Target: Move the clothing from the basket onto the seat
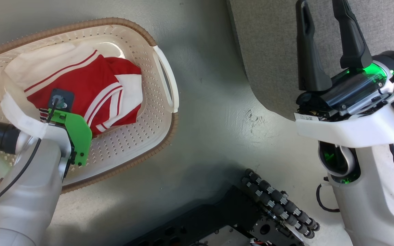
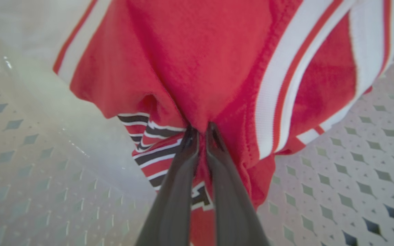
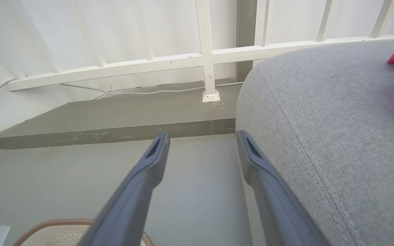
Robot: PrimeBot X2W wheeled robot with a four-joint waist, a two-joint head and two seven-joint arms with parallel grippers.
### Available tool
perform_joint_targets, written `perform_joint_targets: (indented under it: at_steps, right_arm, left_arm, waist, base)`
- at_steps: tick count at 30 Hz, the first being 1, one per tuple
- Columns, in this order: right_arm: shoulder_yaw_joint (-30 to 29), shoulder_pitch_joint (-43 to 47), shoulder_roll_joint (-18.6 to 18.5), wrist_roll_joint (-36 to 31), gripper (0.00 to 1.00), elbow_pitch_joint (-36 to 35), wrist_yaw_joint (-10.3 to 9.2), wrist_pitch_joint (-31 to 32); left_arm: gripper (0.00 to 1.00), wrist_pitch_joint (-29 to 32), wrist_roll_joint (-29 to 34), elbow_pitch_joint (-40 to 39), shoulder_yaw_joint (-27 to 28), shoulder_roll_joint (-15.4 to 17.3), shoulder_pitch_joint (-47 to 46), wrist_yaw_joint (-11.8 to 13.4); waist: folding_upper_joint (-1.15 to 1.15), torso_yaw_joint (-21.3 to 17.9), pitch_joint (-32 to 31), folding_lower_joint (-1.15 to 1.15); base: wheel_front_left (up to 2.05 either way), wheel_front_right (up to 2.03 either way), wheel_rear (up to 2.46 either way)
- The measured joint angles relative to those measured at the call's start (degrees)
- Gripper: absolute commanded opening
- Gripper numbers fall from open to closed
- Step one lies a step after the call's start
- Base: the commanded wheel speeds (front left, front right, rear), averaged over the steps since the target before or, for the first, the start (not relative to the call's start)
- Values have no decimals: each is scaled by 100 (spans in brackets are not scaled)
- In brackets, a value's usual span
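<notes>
Pinching what looks like a thin fold of the clothing (image 2: pixel 217 61) in the basket (image 1: pixel 132 136), left gripper (image 2: pixel 198 131) closed on it — the seat (image 1: pixel 268 51) lies well right, beside the open right gripper (image 3: pixel 202 135).

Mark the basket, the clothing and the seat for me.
basket (image 1: pixel 132 136), head view, bare perforated wall near the rim.
clothing (image 1: pixel 77 82), head view, red panel of the top garment.
seat (image 3: pixel 337 119), right wrist view, grey upholstered top surface.
</notes>
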Motion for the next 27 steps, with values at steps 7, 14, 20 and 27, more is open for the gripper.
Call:
perform_joint_targets:
  at_steps: [7, 14, 20, 27]
  right_arm:
    - [-34, -2, 12, -1, 100, 15, 4, 0]
    - [-69, -96, 23, -34, 100, 103, 21, 0]
    - [-145, -99, 29, -105, 100, 233, 57, 0]
    - [-218, -95, 14, -200, 100, 483, 81, -1]
  left_arm:
    - [0, -62, 0, 147, -26, -119, -81, -10]
    - [0, -272, 1, 236, -62, -316, -82, -88]
    - [0, -593, 9, 236, -138, -553, -85, -196]
    - [0, -1000, -5, 227, -188, -792, -78, -392]
  waist:
    - [0, 16, -37, 0]
    - [0, 80, -229, 0]
    - [0, 192, -495, 0]
    - [0, 375, -903, 0]
  base:
    - [0, 0, 0]
    - [0, 0, 0]
    - [0, 0, 0]
    - [0, 0, 0]
